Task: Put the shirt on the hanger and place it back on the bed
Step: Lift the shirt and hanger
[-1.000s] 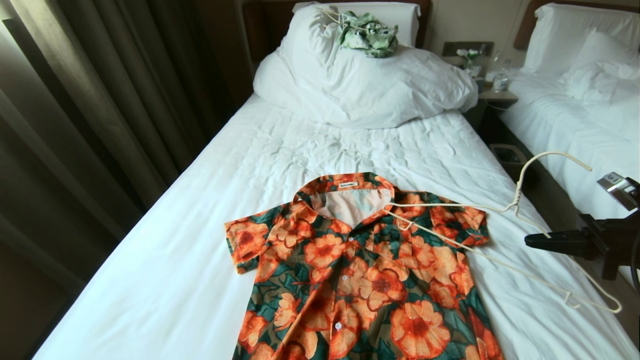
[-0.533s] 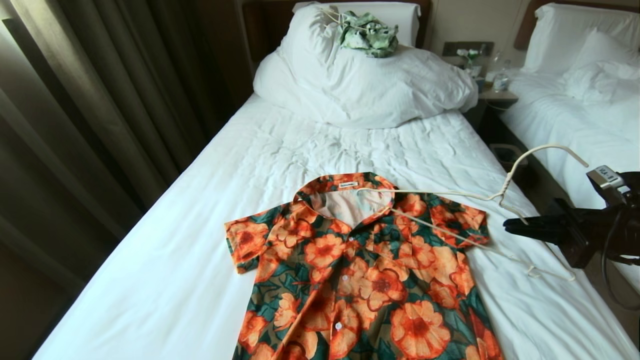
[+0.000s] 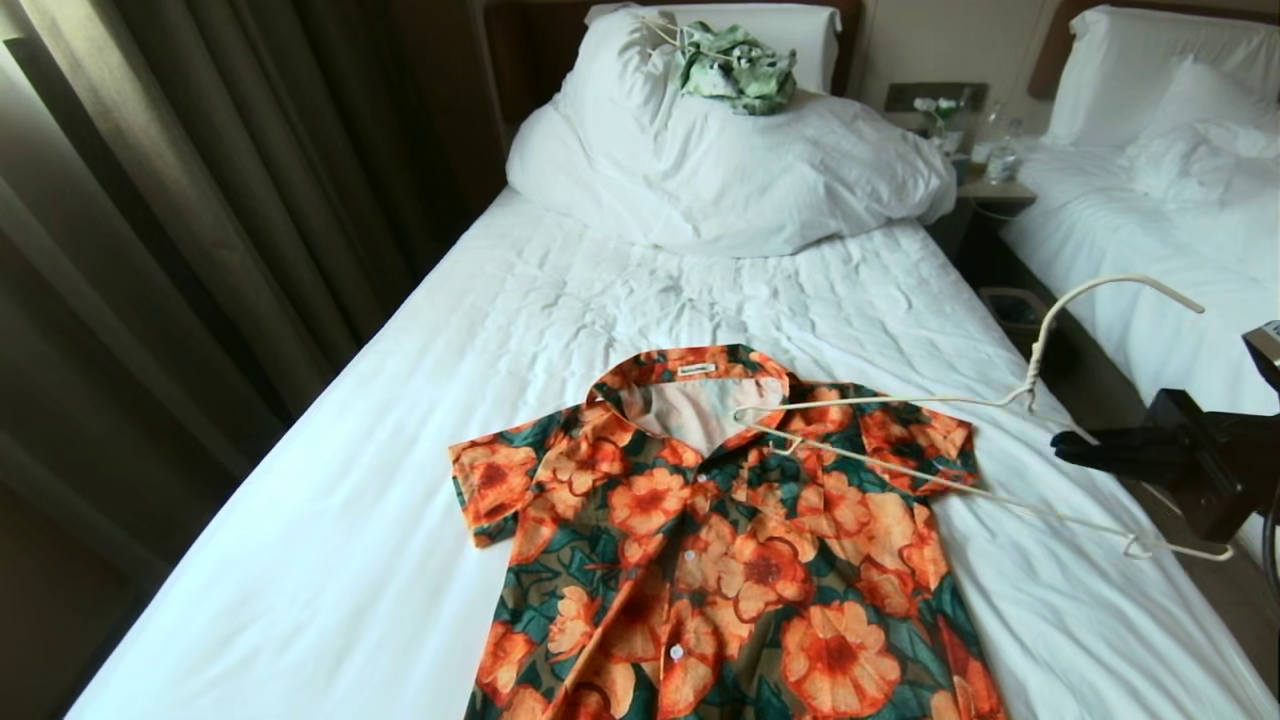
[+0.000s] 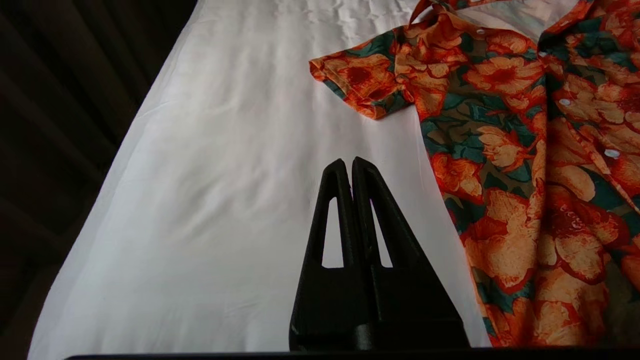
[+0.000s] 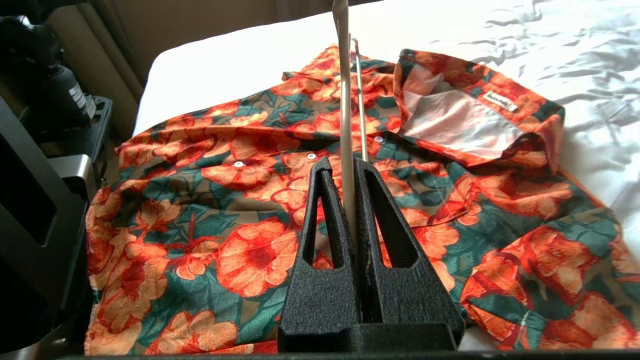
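Floral shirt (image 3: 730, 540): flat on bed (image 3: 400, 480), buttoned front up, collar toward duvet (image 3: 730, 170); white neck label (image 5: 500, 101) with dark print, unreadable.
Wire hanger (image 3: 900, 402): pinched in right gripper (image 5: 348, 167) at bed's right side, jaws narrow on wire; far shoulder end over open collar, hook raised; since half a second ago, swung back rightward, shoulder end now farther right over the collar.
Left gripper (image 4: 348, 165): jaws pressed together, empty, above bare sheet beside shirt's sleeve.
Green-and-white garment (image 3: 735, 68): on pillow (image 3: 620, 70), unmoved.
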`<state>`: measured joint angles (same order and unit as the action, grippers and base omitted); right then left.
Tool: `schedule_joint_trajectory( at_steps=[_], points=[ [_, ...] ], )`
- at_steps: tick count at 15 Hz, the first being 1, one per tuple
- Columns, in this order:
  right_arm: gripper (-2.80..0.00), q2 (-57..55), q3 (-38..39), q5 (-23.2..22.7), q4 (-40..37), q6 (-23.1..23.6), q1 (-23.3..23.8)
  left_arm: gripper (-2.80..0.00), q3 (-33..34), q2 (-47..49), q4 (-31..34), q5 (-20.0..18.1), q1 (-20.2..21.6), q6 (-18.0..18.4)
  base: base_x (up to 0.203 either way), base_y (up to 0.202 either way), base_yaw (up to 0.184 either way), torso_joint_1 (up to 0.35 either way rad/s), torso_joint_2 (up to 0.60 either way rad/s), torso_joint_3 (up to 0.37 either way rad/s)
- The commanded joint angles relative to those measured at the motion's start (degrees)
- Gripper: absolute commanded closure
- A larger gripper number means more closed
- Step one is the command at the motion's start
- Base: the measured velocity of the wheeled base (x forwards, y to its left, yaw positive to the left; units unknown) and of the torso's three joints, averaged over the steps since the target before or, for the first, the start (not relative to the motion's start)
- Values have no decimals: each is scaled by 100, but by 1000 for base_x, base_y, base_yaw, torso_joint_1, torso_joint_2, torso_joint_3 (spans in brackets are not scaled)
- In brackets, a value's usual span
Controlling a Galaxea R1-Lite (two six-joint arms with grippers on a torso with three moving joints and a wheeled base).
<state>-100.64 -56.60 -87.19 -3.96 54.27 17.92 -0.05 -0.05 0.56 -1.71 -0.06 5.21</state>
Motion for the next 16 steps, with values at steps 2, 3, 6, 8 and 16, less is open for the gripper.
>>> schedule_joint_trajectory(
  at_steps=[2,3,6,8,16],
  points=[
    [0,368,-70,-48,-73,-64,348,0,-318,112,18,-63,1,289,0,0,0,0,0,0],
    [0,377,-86,-48,-186,-65,393,0,-689,405,4,-74,3,158,0,0,0,0,0,0],
    [0,332,-407,-48,-521,-65,522,0,-1530,1829,-7,-346,-181,-363,0,0,0,0,0,0],
    [0,220,-600,-48,-811,-65,513,0,-1660,2968,-113,-637,-510,-600,0,0,0,0,0,0],
    [0,-476,-1370,-48,-847,-65,441,0,-2121,8332,-3396,-1075,-1296,-1222,0,0,0,0,0,0]
  ],
)
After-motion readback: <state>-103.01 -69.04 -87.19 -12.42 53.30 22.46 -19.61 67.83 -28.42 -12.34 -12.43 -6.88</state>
